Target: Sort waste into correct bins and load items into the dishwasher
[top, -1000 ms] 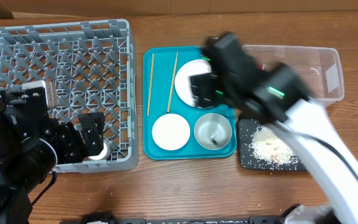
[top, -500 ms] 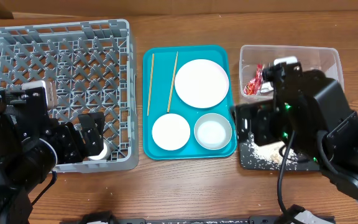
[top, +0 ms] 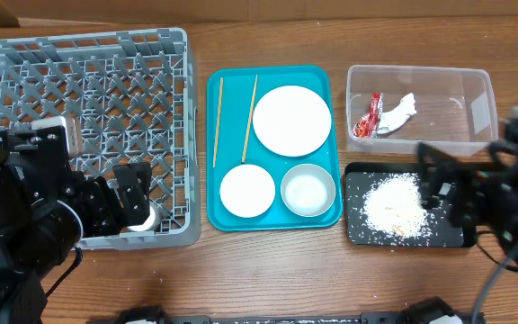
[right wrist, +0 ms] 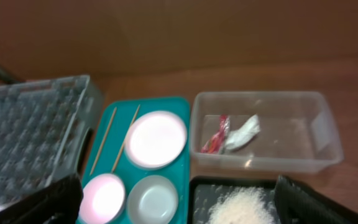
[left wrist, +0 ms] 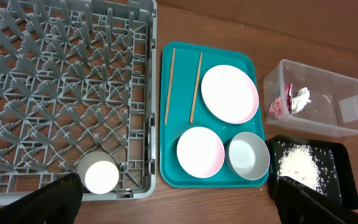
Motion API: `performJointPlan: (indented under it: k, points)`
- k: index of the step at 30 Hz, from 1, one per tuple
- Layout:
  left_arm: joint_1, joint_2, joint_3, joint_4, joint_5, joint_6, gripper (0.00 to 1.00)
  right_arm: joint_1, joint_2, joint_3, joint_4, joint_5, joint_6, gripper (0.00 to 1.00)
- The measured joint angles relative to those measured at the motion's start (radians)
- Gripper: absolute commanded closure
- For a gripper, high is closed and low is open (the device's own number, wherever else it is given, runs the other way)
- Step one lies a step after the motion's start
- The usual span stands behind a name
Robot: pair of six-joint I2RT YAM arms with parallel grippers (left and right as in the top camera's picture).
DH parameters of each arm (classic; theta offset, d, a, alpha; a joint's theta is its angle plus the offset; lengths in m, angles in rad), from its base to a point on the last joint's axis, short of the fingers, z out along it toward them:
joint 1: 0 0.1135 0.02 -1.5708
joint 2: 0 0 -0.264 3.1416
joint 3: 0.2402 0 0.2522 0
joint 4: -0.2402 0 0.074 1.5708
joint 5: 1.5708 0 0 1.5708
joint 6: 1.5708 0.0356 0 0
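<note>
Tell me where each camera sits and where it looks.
Overhead: above the table, facing down; left arm, right arm show.
Left wrist: over the large grey plastic dish rack, facing down; left end effector fingers show.
Right wrist: by the shallow black rectangular tray, tilted forward; right end effector fingers show.
All share the flat teal tray.

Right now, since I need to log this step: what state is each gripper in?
Left gripper: open, holding nothing.
Right gripper: open, holding nothing.

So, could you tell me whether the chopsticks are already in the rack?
No, both chopsticks lie on the teal tray, left of the plate.
</note>
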Motion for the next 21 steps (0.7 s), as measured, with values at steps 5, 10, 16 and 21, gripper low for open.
performJointPlan:
  k: [5, 10, 16, 21]
  points:
    - [0.000, 0.002, 0.000, 0.000, 0.000, 0.000, 0.00, -0.206, -0.205, -0.262, 0.185, -0.090, -0.179, 0.00]
    - [0.000, 0.006, 0.000, 0.000, 0.000, 0.000, 0.00, -0.293, -0.381, -0.603, 0.365, -0.128, -0.265, 0.00]
    - [0.000, 0.010, 0.000, -0.001, 0.000, 0.000, 0.00, -0.339, -0.618, -1.023, 0.594, -0.158, -0.298, 0.00]
    - [0.000, 0.010, 0.000, 0.000, 0.000, 0.000, 0.00, -0.369, -0.820, -1.296, 0.733, -0.169, -0.303, 0.00]
